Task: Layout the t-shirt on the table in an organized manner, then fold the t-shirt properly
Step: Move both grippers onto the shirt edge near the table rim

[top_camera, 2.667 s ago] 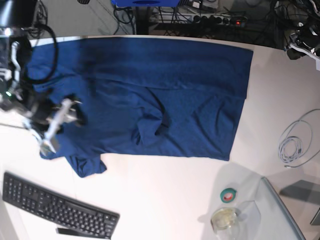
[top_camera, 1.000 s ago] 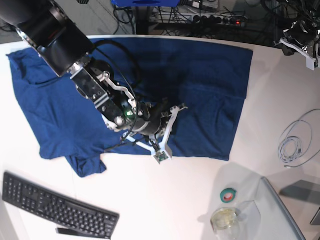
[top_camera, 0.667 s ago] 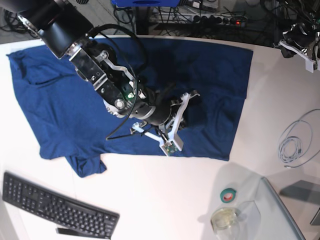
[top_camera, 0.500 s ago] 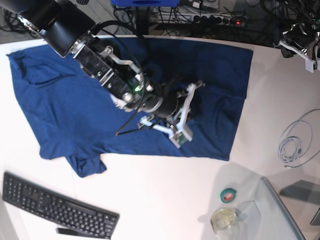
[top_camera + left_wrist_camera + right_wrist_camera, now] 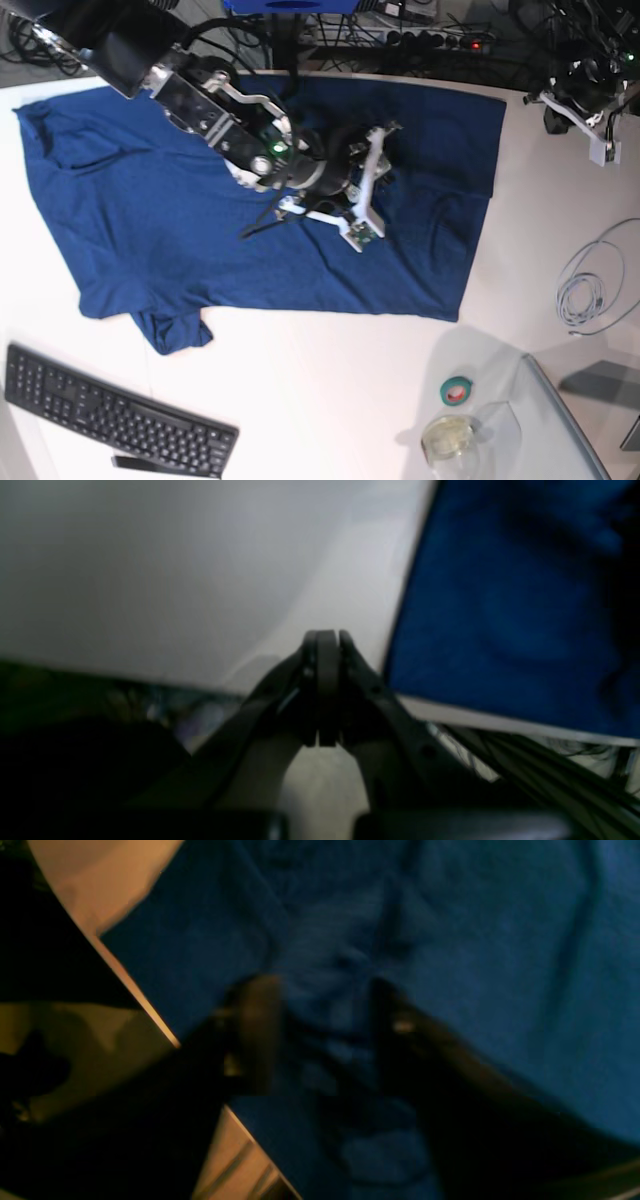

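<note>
The navy t-shirt (image 5: 180, 230) lies spread over the white table (image 5: 320, 390), with one sleeve bunched at the front left (image 5: 175, 330). My right gripper (image 5: 372, 182) hovers low over the shirt's middle right. In the right wrist view its fingers (image 5: 255, 1035) stand apart over wrinkled blue cloth (image 5: 480, 965), gripping nothing. My left gripper (image 5: 590, 125) hangs at the table's far right corner, clear of the shirt. Its fingers (image 5: 322, 687) are pressed together and empty in the left wrist view, with the t-shirt's edge (image 5: 500, 605) to their right.
A black keyboard (image 5: 110, 420) lies at the front left. A green tape roll (image 5: 458, 390), a clear round dish (image 5: 448, 437) and a grey glassy panel (image 5: 570, 420) sit at the front right. A coiled white cable (image 5: 590, 285) rests on the right. Cables and a power strip (image 5: 430, 40) lie beyond the far edge.
My right arm has swept from the shirt's front hem up and right to its middle, and its jaws have partly closed. The centre wrinkle looks flatter. The left gripper shifted slightly.
</note>
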`<control>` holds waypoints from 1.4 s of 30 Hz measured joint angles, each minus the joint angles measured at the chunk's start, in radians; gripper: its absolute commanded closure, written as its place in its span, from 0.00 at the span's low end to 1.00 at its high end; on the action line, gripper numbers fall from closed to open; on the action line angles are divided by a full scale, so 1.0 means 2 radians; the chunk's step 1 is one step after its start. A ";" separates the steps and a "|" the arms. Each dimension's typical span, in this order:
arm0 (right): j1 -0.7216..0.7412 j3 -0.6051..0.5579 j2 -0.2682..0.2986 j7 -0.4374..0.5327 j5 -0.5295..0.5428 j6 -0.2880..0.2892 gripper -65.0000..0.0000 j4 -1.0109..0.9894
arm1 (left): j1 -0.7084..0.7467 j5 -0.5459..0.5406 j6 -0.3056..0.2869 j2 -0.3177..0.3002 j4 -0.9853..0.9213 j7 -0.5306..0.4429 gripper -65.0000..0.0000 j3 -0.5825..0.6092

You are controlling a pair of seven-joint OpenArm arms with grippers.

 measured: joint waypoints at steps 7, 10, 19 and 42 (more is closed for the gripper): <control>-0.087 0.134 0.055 -0.003 0.000 0.000 0.38 0.122 | -0.016 0.000 0.000 0.014 0.052 0.000 0.85 0.075; -0.121 0.191 0.074 -0.002 -0.005 0.000 0.38 0.151 | -0.039 0.001 0.000 0.013 0.040 0.000 0.59 0.108; -0.169 0.256 0.078 -0.002 -0.002 0.001 0.38 0.159 | -0.115 0.003 0.000 0.014 -0.057 -0.005 0.34 0.191; -0.171 0.255 0.077 -0.003 -0.002 0.001 0.38 0.159 | -0.138 0.003 0.002 0.028 -0.142 -0.047 0.88 0.264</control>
